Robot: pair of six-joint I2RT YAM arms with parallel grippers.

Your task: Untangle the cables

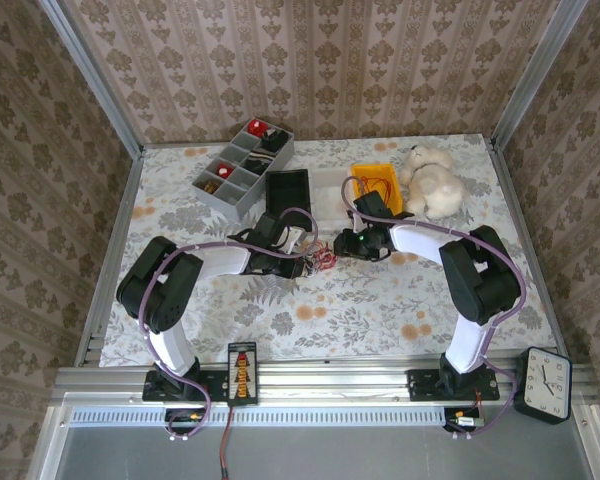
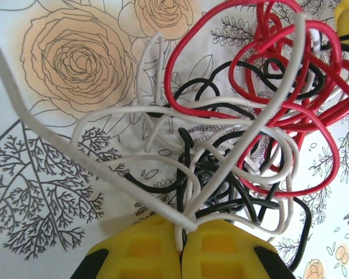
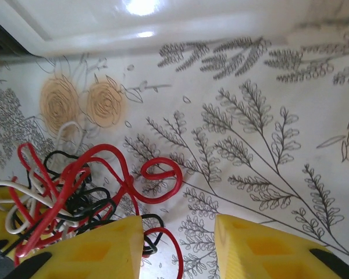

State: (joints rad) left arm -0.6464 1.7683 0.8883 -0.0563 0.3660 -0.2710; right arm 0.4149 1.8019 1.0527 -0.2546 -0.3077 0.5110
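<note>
The left pincer (image 2: 181, 247) has its jaws pressed together, the right pincer (image 3: 179, 235) has them well apart.

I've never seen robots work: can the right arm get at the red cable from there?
Probably yes. The right gripper is open just beside the red cable, and nothing lies between them. The black cable is tangled into it, though, and may come along.

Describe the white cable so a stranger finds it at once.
On the floral table, a tangle lies near the centre. The white cable runs through it; unlike the red cable and the black cable, it is pinched in the left gripper.
</note>
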